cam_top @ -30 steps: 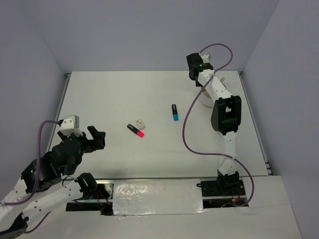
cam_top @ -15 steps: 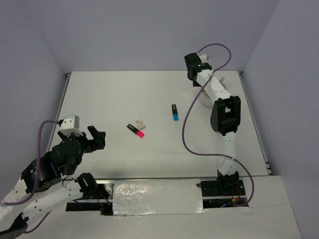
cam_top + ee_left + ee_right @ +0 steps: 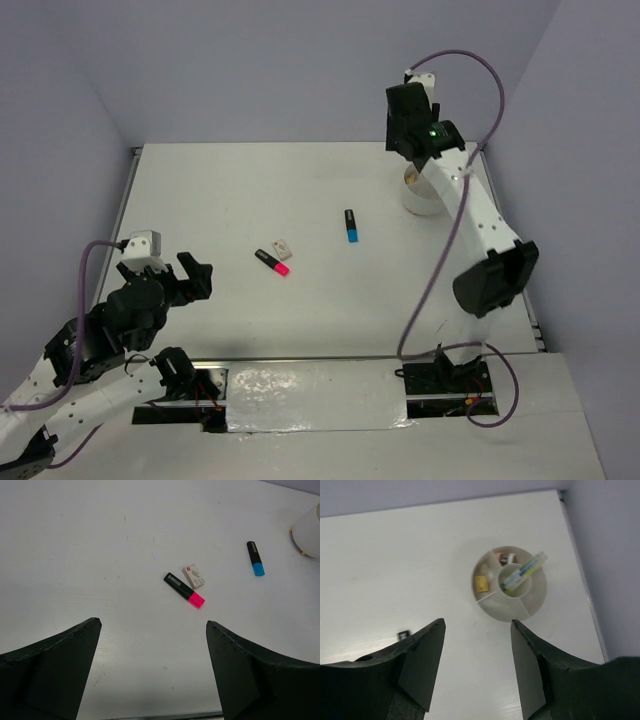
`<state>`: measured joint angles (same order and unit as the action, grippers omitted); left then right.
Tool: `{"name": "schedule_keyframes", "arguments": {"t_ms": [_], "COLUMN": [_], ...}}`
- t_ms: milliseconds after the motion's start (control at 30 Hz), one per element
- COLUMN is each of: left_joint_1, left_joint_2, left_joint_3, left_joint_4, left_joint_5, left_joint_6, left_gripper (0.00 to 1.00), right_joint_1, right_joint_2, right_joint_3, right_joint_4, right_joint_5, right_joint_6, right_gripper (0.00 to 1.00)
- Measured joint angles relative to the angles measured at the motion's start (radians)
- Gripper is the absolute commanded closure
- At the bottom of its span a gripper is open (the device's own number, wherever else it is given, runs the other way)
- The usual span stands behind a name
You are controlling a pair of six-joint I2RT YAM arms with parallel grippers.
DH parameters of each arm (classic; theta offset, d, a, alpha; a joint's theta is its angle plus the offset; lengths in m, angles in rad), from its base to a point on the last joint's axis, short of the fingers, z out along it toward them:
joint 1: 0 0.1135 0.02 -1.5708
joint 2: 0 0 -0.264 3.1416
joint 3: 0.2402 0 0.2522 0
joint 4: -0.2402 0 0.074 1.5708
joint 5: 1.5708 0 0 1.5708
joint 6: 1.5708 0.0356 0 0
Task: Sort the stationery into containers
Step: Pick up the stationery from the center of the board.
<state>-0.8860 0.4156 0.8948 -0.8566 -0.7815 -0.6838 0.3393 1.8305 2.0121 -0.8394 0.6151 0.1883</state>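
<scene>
White desk (image 3: 220,200), pale lavender walls on three sides.

Left end effector (image 3: 152,624): raised over the near-left of the desk, fingers spread wide, nothing between them.

Right end effector (image 3: 477,622): raised above the far-right corner, fingers apart, nothing held.

Divided white bowl (image 3: 530,602): far right of the desk, just beside the right wall.
- centre cup: thin pens (image 3: 522,570), leaning
- left compartment: tan eraser (image 3: 481,583)
- upper compartment: small pieces (image 3: 507,558), too small to identify

Loose on the desk, mid-area:
- pink-and-black highlighter (image 3: 184,591), lying diagonally
- small white eraser (image 3: 193,576), just beside its middle; contact cannot be told
- blue-and-black highlighter (image 3: 255,558), well apart from those two, between them and the bowl
</scene>
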Motion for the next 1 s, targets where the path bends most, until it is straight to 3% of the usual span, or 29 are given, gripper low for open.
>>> {"name": "schedule_keyframes", "arguments": {"t_ms": [267,433,533,800,1000], "left_joint_1": [0.023,0.034,0.051,0.18,0.259], "left_joint_2": [0.129,0.315,0.508,1.177,1.451], "left_joint_3": [0.006,0.037,0.085,0.383,0.542], "left_joint_4": [-0.014,-0.012,0.029,0.155,0.168], "left_joint_5": [-0.007,0.001,0.024,0.131,0.187], "left_joint_6": [-0.01,-0.112,-0.159,-0.256,-0.277], "left_gripper": [0.01,0.01,0.01,0.03,0.04], "right_joint_1": [0.156,0.169,0.172,0.175,0.175], "right_joint_2": [-0.411,-0.625,-0.744,-0.983,-1.074], "right_joint_3": [-0.418,-0.764,-0.905,-1.027,-1.057], "right_joint_4": [0.153,0.207,0.218,0.199,0.181], "right_joint_5": [-0.228,-0.365,-0.41,-0.41,-0.418], "right_joint_6": [0.006,0.069,0.107,0.168,0.184], "right_gripper": [0.44,0.45,0.45,0.44,0.44]}}
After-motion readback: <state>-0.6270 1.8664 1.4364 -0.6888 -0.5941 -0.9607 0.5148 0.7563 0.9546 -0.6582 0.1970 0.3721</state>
